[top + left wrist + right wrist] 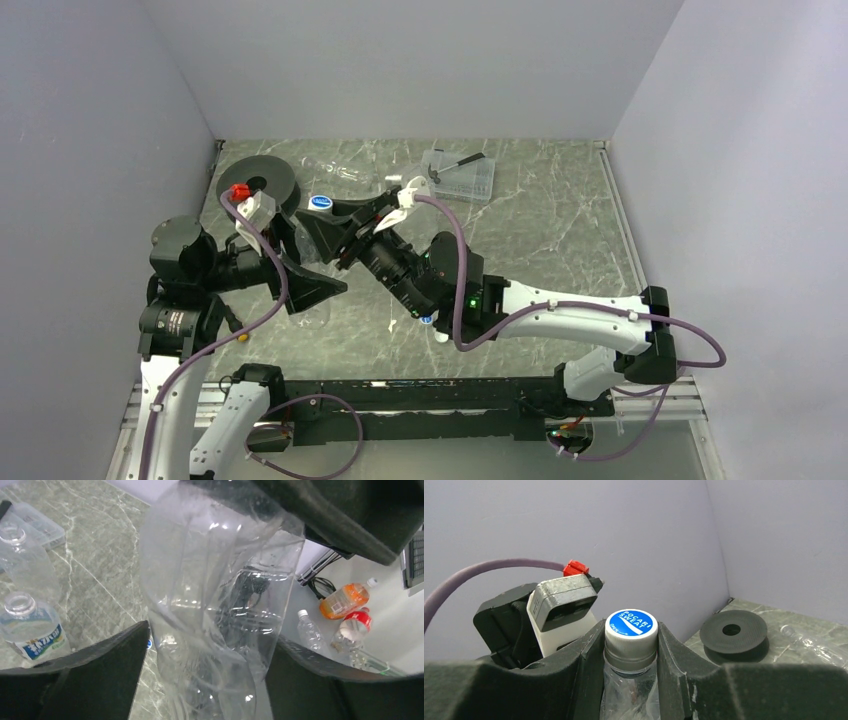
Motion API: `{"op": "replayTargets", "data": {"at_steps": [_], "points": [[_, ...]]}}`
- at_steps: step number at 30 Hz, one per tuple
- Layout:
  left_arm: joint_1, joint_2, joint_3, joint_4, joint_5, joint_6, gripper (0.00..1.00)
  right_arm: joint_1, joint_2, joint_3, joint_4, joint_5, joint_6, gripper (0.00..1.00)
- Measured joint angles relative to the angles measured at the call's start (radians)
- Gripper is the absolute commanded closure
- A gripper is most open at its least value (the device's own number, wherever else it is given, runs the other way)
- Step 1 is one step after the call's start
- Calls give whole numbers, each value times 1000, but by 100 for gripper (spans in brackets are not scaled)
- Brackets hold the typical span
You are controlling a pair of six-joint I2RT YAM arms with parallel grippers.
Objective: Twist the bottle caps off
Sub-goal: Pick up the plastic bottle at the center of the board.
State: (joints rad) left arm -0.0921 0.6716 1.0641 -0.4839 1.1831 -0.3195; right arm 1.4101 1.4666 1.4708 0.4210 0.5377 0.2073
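Observation:
A clear, crumpled plastic bottle is held by my right gripper above the table. My left gripper is closing around its body, one black finger on each side. My right gripper is shut on its cap, which is white with a blue top, and the jaws press on both sides of it. In the top view the cap shows at the tip of my right gripper, with my left gripper just below. Two capless bottles stand on the table, one with a blue-and-white label and one plain.
A black disc stands at the back left. A clear bottle lies to the right of it. A clear tray holds a black tool. A small blue cap lies under my right arm. Beyond the table are several more bottles, one of them orange.

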Motion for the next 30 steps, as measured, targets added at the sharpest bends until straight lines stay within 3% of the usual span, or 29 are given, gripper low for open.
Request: {"op": "replayTargets", "data": {"at_steps": [3,5,6,7,9,11,12,18,23,30], "points": [[0,0,2,-6,24,18,65,10,6,-7,27,2,-32,100],[-1,3,10,-18,31,41,69,11,6,-10,36,-6,-39,92],[-3,5,14,-22,35,59,70,11,7,-10,37,-7,-39,81],[-4,5,18,-29,35,72,71,11,7,-9,35,-11,-39,62],[-3,6,21,-42,28,101,74,11,8,6,9,-6,-39,34],[-3,6,29,-62,11,135,79,9,14,53,-67,16,-34,18],[-3,5,33,-74,-5,160,81,6,21,85,-110,23,-26,15],[-2,-11,38,-128,-92,314,91,-117,55,360,-468,-32,79,13],[-2,-35,38,-134,-167,399,93,-235,39,422,-635,-151,158,17],[-2,-36,38,-126,-274,430,96,-226,42,432,-726,-324,187,20]]}}
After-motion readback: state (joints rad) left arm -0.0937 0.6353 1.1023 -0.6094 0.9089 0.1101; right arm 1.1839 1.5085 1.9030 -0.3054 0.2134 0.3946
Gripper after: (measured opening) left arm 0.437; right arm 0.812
